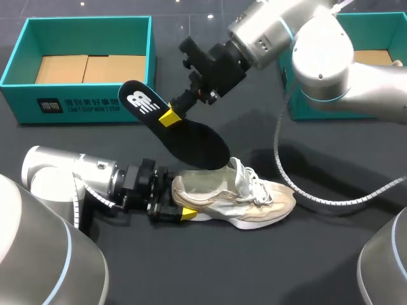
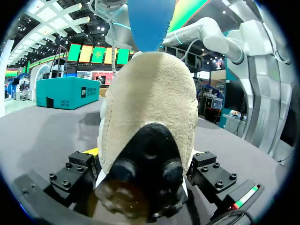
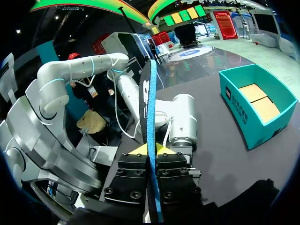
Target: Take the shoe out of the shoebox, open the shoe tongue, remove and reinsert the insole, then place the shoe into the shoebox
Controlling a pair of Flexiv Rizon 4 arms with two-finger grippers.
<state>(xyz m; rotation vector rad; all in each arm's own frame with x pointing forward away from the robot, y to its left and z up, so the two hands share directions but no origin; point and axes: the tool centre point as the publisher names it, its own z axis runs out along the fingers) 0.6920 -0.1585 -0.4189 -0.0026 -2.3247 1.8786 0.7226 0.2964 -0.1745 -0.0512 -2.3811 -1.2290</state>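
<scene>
A beige sneaker (image 1: 254, 197) lies on its sole on the dark table, toe toward the right. My left gripper (image 1: 178, 206) is shut on its heel, one finger on each side; the left wrist view shows the heel (image 2: 150, 93) filling the gap between the fingers. Above the shoe's opening my right gripper (image 1: 169, 117) is shut on the insole (image 1: 184, 136), black on top and blue underneath. The insole hangs tilted, with its front end just over the shoe's collar. Seen edge-on, the insole (image 3: 150, 108) rises straight up from my right gripper (image 3: 151, 150). Its blue underside (image 2: 151, 23) hangs above the shoe.
A teal shoebox (image 1: 19, 63) with a cardboard insert stands open at the back left. A second teal box (image 1: 305, 108) sits at the back right, partly behind my right arm. A grey cable loops over the table to the right of the shoe.
</scene>
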